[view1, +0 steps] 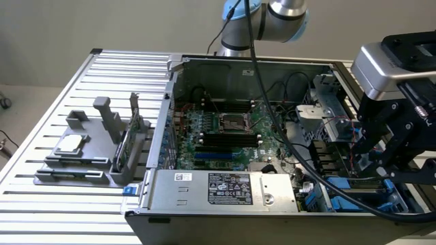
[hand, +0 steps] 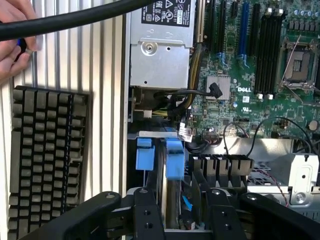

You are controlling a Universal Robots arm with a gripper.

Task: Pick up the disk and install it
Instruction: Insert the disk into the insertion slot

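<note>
- Hand [view1: 383, 173] [hand: 181, 194] spread open, I hover over the drive bay at the near corner of the computer case [view1: 204, 76], on the exterior view's right.
- On the exterior view's left, a grey holder [view1: 81, 153] sits on the slatted table [view1: 41, 214].
- Front right, the disk [hand: 173, 160] stands on edge in that bay between my fingers [hand: 145, 215], with a gap beside one.

A plain pale wall [view1: 122, 23] is running across twelve o'clock in the exterior view. A ribbed metal table [view1: 119, 69] is lying below it, glare washing its seven o'clock edge. Beige floor [view1: 27, 107], possibly, is showing at nine o'clock.
</note>
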